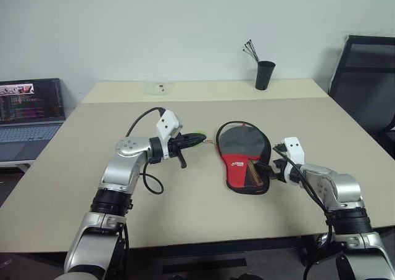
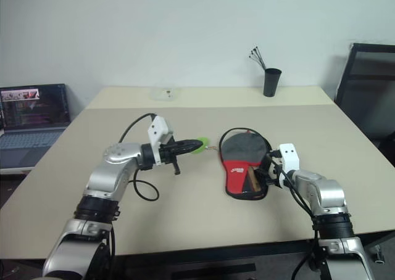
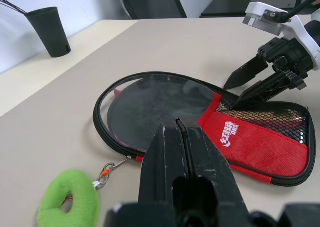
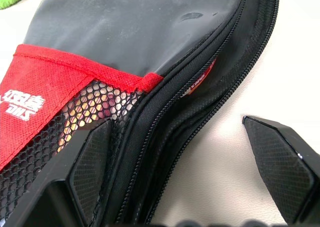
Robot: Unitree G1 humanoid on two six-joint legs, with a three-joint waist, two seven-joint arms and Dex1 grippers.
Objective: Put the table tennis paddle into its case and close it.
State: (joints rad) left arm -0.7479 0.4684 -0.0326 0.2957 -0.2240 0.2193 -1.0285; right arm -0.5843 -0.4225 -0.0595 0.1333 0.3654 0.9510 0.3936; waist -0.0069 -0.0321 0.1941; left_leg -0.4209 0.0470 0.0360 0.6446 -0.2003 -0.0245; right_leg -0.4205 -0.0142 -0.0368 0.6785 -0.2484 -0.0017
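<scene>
I am straddling the case (image 4: 150, 62) edge with the spread right gripper (image 4: 180, 162), left gripper (image 3: 182, 152) closed empty; pinching fabric risks jamming the zipper.

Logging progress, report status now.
Left gripper shut, empty, above table. Right gripper open, straddling edge of case. Paddle handle inside case; zipper open. Nothing in the way.

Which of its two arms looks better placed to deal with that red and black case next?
The right, probably. Its gripper sits at the case's mesh end with jaws open, straddling the zipper edge. The left gripper hangs beside the case near the green loop, jaws shut.
</scene>
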